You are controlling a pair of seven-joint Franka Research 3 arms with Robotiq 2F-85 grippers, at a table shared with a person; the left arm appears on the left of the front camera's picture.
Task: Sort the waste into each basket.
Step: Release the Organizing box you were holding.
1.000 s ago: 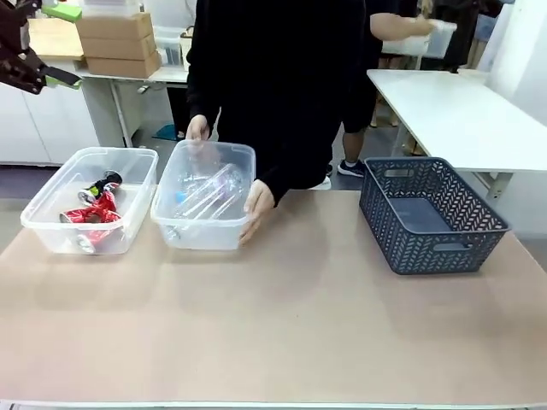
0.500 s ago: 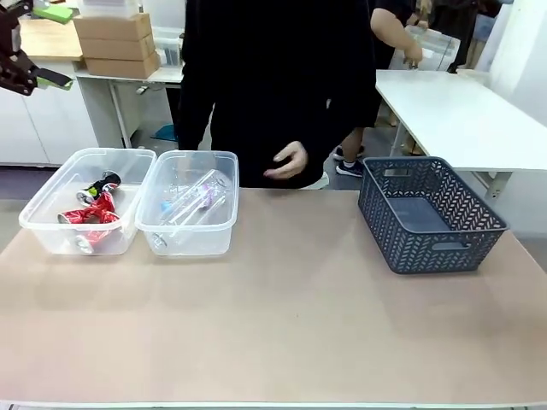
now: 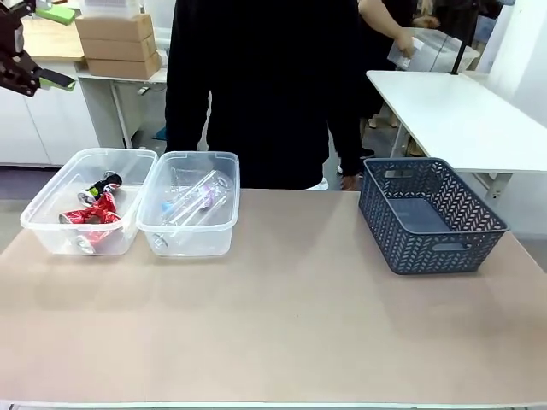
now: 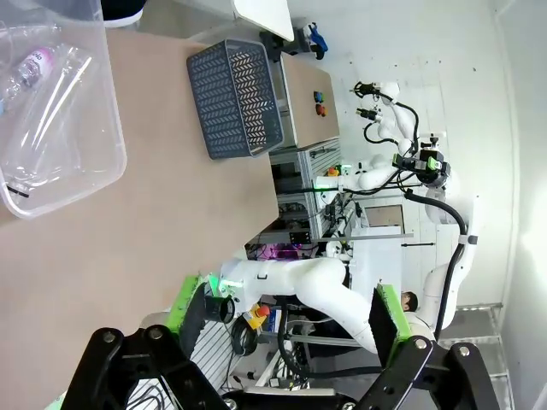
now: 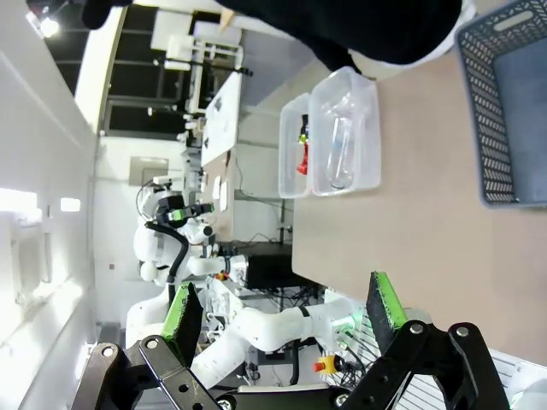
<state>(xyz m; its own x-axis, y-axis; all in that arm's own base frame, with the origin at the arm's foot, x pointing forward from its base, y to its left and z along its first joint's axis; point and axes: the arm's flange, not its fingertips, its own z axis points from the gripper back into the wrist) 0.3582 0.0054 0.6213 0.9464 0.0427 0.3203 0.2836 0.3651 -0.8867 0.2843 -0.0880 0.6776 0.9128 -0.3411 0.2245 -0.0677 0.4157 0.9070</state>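
- From where I'm sitting the near half of the bench (image 3: 299,342) is just bare tan surface in the front view.
- Mid-frame left, two clear tubs sit side by side, rims just about touching. The left tub (image 3: 51,224) has the crushed red cans (image 3: 92,213) plus a small dark can (image 3: 104,183) behind them.
- The right tub (image 3: 220,226) has the clear bottles (image 3: 195,198), one with a purple label (image 3: 208,195).
- Over on the right of the frame, well apart from the tubs, there's a dark blue-grey lattice basket (image 3: 432,213).
- Behind the tubs a person in black (image 3: 256,85) stands at the far edge of the bench, arms hanging down.
- Left gripper (image 3: 30,75) sits way up in the upper left corner of the front view, high off the bench. In the left wrist view its jaws are wide, green pads (image 4: 190,301) far apart, nothing between them.
- Right gripper (image 5: 282,312): same deal in the right wrist view, jaws spread wide and holding nothing, looking across at both tubs and the basket from a distance.
- Far back, upper left: cardboard boxes (image 3: 115,43) on a white counter.
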